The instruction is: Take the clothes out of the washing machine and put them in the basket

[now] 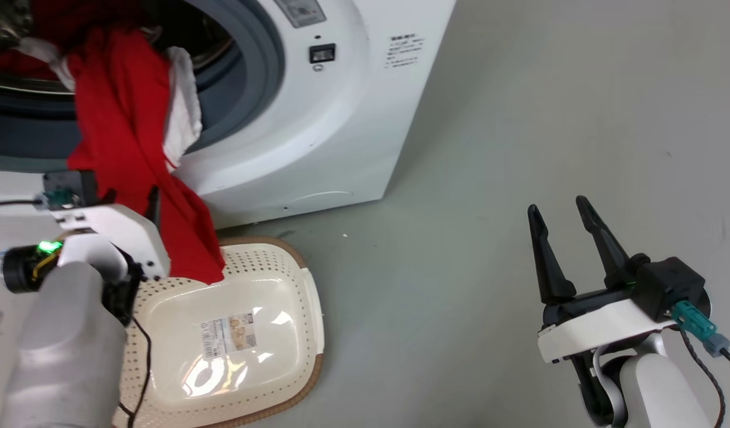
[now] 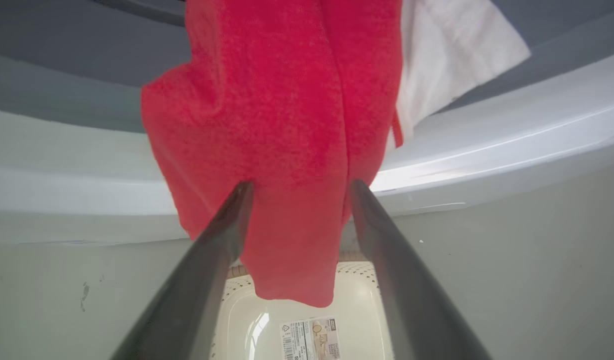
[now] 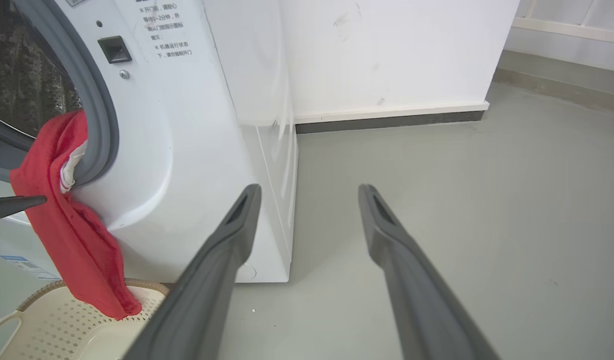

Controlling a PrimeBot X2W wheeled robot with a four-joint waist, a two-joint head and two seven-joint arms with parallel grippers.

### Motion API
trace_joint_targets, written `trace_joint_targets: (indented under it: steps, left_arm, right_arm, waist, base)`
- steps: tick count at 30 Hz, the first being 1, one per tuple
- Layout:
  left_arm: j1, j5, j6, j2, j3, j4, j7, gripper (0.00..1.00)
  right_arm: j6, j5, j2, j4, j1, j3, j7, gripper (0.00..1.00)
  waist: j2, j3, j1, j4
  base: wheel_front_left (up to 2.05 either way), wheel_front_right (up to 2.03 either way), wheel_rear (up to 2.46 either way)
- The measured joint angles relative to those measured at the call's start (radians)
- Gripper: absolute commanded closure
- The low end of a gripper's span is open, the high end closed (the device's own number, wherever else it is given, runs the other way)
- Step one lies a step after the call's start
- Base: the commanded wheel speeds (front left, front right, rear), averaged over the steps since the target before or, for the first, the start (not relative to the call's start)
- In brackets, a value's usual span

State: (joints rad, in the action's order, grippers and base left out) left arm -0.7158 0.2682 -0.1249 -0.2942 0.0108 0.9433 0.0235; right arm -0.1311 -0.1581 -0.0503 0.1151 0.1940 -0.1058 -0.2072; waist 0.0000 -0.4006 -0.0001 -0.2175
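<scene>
Fingers [image 2: 217, 240] of the left gripper [image 2: 299, 185] stand spread astride the clothes [image 2: 272, 125], which hang from the washing machine [image 1: 341, 119], long axis twelve to six o'clock, hem over the basket [image 1: 314, 315] at six; the right gripper [image 1: 556, 204], also spread, sits well apart.
</scene>
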Motion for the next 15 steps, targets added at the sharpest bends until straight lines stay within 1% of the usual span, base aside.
trace_joint_targets:
  steps: [4,8,15]
  left_arm:
    - [-0.051,0.014,-0.003,-0.035,0.008,0.050,-0.043,0.00]
    - [-0.092,0.026,-0.004,-0.068,0.012,0.088,-0.062,0.00]
    - [-0.146,0.044,-0.004,-0.093,0.019,0.141,-0.075,0.00]
  right_arm:
    - [0.000,-0.020,0.000,0.011,0.011,-0.004,-0.012,0.00]
    - [0.000,-0.034,0.000,0.024,0.024,-0.009,-0.023,0.00]
    - [0.000,-0.045,0.000,0.046,0.045,-0.017,-0.040,0.00]
  waist:
    - [0.0000,-0.025,0.0000,-0.026]
    - [0.0000,-0.051,0.0000,-0.051]
    - [0.0000,-0.087,0.0001,-0.079]
  base:
    - [0.00,0.00,0.00]
    - [0.00,0.00,0.00]
    - [0.00,0.00,0.00]
